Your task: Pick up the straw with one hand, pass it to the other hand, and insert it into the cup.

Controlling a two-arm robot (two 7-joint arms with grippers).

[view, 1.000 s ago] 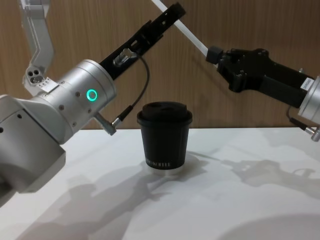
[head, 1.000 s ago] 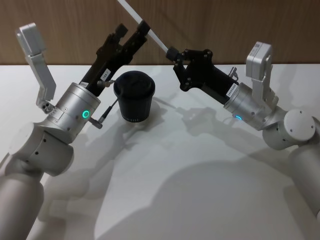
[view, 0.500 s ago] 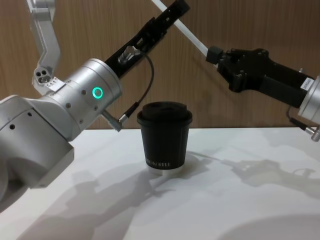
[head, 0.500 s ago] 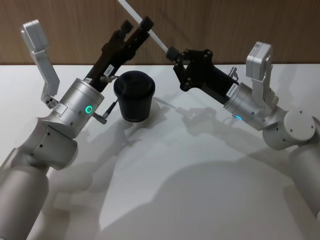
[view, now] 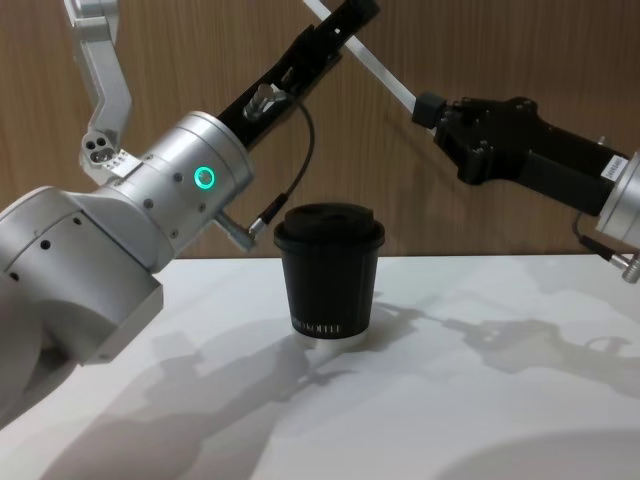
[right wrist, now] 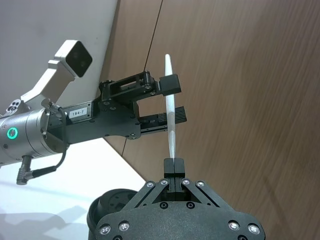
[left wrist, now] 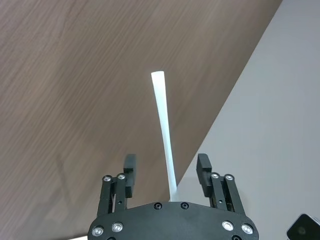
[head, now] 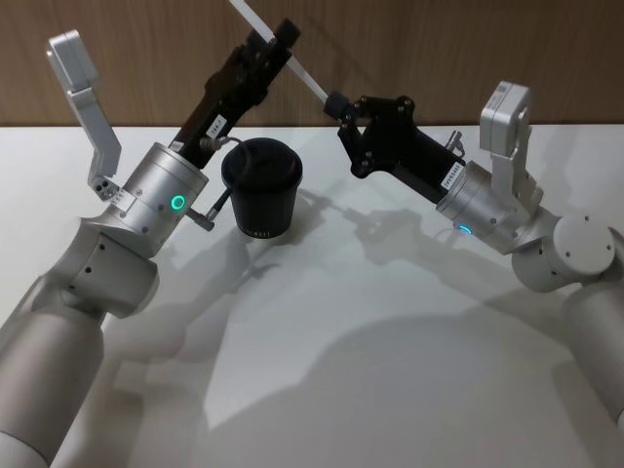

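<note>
The white straw [head: 310, 80] slants up and away from the right gripper [head: 334, 102], which is shut on its lower end; the same pinch shows in the right wrist view [right wrist: 173, 165]. My left gripper [head: 276, 37], the one with the green ring, reaches up over the cup and straddles the straw higher along it. In the left wrist view the straw [left wrist: 164, 130] runs between the left gripper's [left wrist: 166, 167] open fingers with a gap on both sides. The black lidded cup [head: 261, 185] stands upright on the white table, below both grippers; from the chest it shows as cup [view: 330, 270].
A white table [head: 390, 322] spreads in front, with a wood-panelled wall [view: 480, 40] right behind the cup. Both forearms cross above the table, the left one close beside the cup.
The left arm has risen and pushed forward, sliding its open fingers a little farther up the straw. The right gripper, straw and cup have stayed put.
</note>
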